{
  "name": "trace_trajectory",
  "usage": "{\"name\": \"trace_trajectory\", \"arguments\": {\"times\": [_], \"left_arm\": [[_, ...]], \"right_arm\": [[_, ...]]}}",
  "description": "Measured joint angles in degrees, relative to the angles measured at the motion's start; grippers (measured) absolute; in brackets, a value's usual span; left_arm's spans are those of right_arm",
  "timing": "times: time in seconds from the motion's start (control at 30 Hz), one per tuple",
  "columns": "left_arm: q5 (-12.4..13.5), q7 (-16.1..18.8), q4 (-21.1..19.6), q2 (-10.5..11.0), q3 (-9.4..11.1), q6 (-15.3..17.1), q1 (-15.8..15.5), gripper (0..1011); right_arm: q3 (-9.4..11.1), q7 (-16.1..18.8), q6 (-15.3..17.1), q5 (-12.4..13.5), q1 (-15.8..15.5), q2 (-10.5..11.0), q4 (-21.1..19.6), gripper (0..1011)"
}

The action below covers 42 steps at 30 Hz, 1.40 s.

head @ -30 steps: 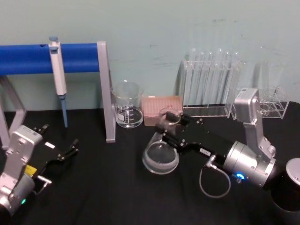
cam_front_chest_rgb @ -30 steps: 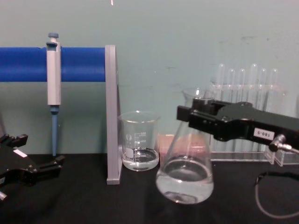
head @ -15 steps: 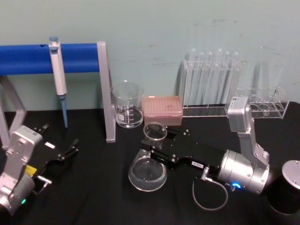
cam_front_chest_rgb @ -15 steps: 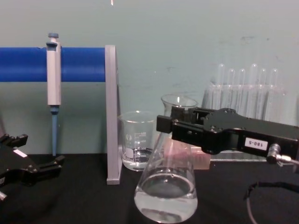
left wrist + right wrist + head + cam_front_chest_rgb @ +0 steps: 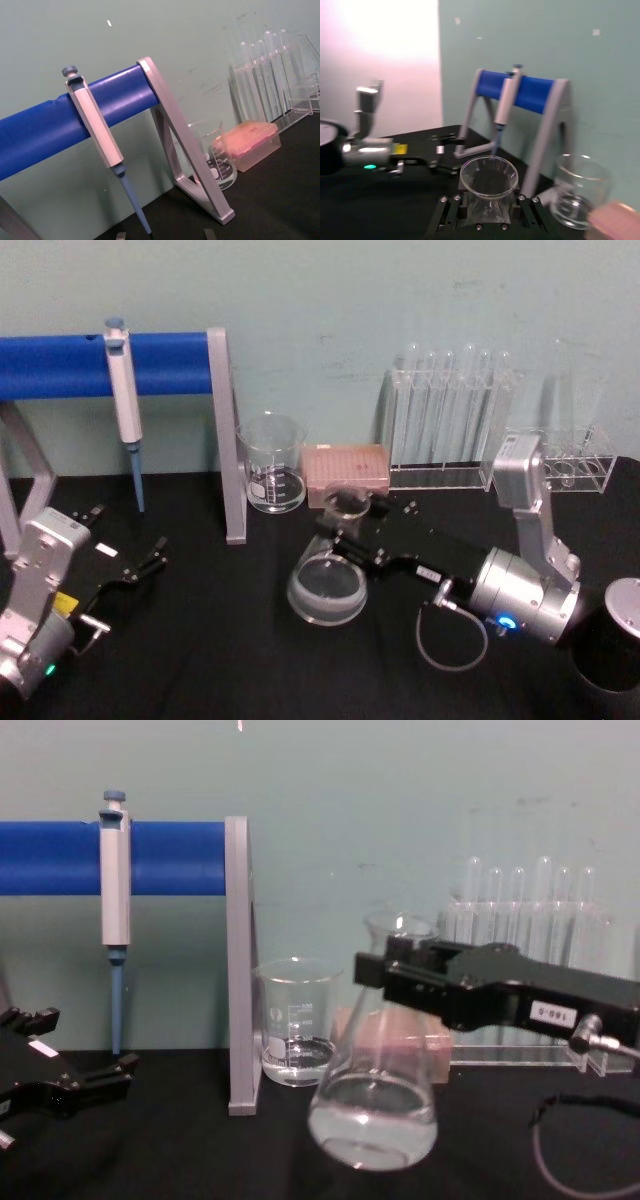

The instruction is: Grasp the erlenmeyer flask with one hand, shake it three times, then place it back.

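From above, a black tabletop point(image 5: 200, 660) meets a teal wall point(image 5: 330, 290). The right gripper point(image 5: 345, 518) clamps the neck of the one erlenmeyer flask point(image 5: 325, 590), which is tilted before a pink box point(image 5: 345, 468). The left gripper point(image 5: 128, 537) is parked at the left, fingers apart.

Left wrist: one pipette point(image 5: 95, 135), one beaker point(image 5: 215, 157).

Right wrist: the flask's rim sits between the jaws.

Chest: six test tubes point(image 5: 518, 910).

head: high, down onto table point(image 5: 200, 640) | chest: low, side-on, near flask point(image 5: 372, 1120) | left wrist: toward pipette point(image 5: 95, 132) | right wrist: over flask rim | all share beaker point(image 5: 271, 475)
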Motion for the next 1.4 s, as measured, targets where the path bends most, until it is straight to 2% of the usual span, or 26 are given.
{"name": "trace_trajectory", "arguments": {"times": [0.33, 0.57, 0.87, 1.07, 1.4], "left_arm": [[0.0, 0.0, 0.0, 0.0, 0.0, 0.0, 0.0, 1001], [0.0, 0.0, 0.0, 0.0, 0.0, 0.0, 0.0, 1001], [0.0, 0.0, 0.0, 0.0, 0.0, 0.0, 0.0, 1001], [0.0, 0.0, 0.0, 0.0, 0.0, 0.0, 0.0, 1001], [0.0, 0.0, 0.0, 0.0, 0.0, 0.0, 0.0, 1001]], "right_arm": [[4.1, -7.97, 0.21, -1.84, -0.25, -1.04, 2.13, 457], [8.46, -14.16, 0.98, -3.62, -0.89, -1.36, 3.61, 457], [12.52, -18.89, 2.11, -5.2, -2.4, -1.3, 3.82, 457], [14.33, -20.31, 2.57, -6.15, -3.03, -1.45, 3.69, 457], [15.63, -20.0, 2.79, -7.33, -3.29, -2.09, 3.63, 457]]}}
